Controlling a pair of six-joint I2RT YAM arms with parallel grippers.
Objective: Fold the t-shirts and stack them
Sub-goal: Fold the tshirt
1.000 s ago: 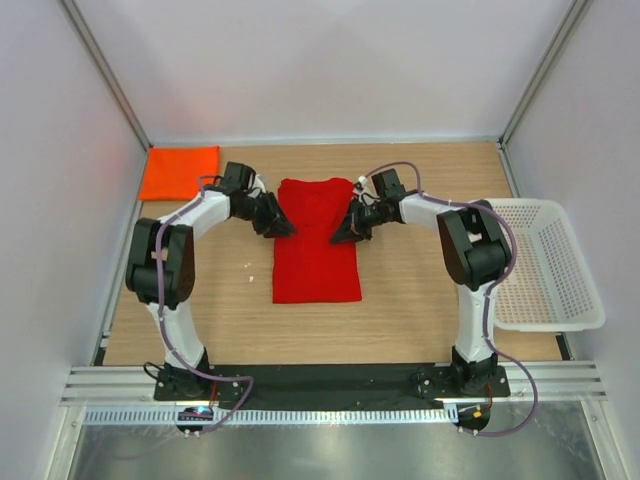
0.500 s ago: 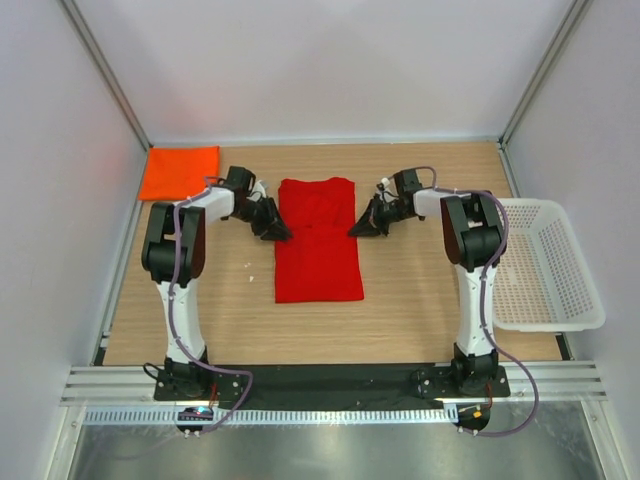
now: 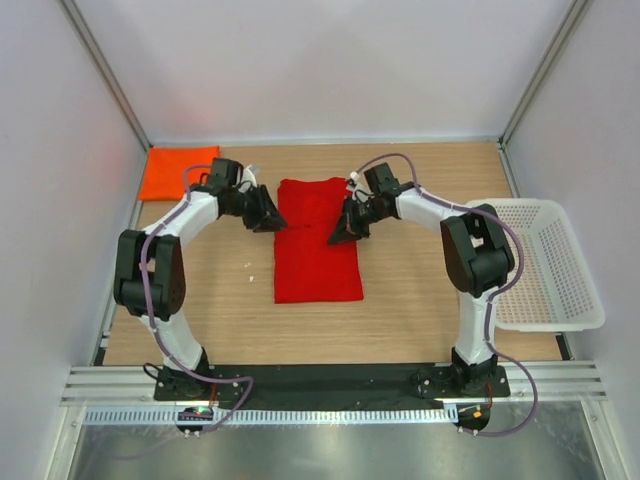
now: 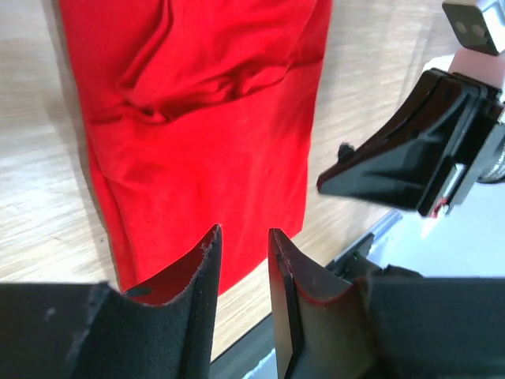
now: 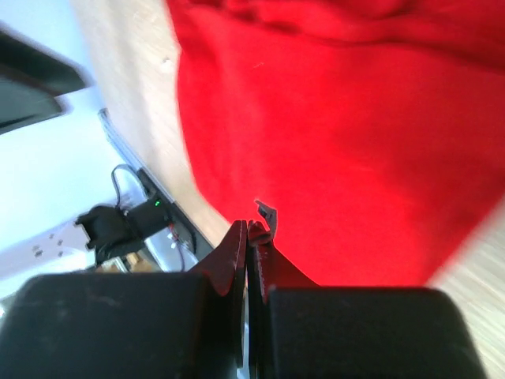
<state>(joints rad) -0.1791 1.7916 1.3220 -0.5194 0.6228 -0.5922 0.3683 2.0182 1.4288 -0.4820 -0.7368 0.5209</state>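
The red t-shirt [image 3: 317, 255] lies folded into a long strip in the middle of the table. It also shows in the left wrist view [image 4: 213, 142] and the right wrist view [image 5: 339, 142]. The orange t-shirt [image 3: 178, 172] lies folded at the back left corner. My left gripper [image 3: 268, 216] hovers at the red shirt's upper left edge, its jaws [image 4: 243, 230] a narrow gap apart with nothing between them. My right gripper [image 3: 341, 230] is over the shirt's upper right edge, and its jaws [image 5: 248, 226] are shut with no cloth in them.
A white mesh basket [image 3: 548, 262] stands at the right edge of the wooden table [image 3: 420, 290]. White walls and metal frame posts enclose the table on three sides. The arm bases sit on a black rail at the near edge.
The right gripper drew off the shirt's right edge, then came back over it. The left gripper shifted slightly toward the back and its jaws parted a little. The shirt lies as before.
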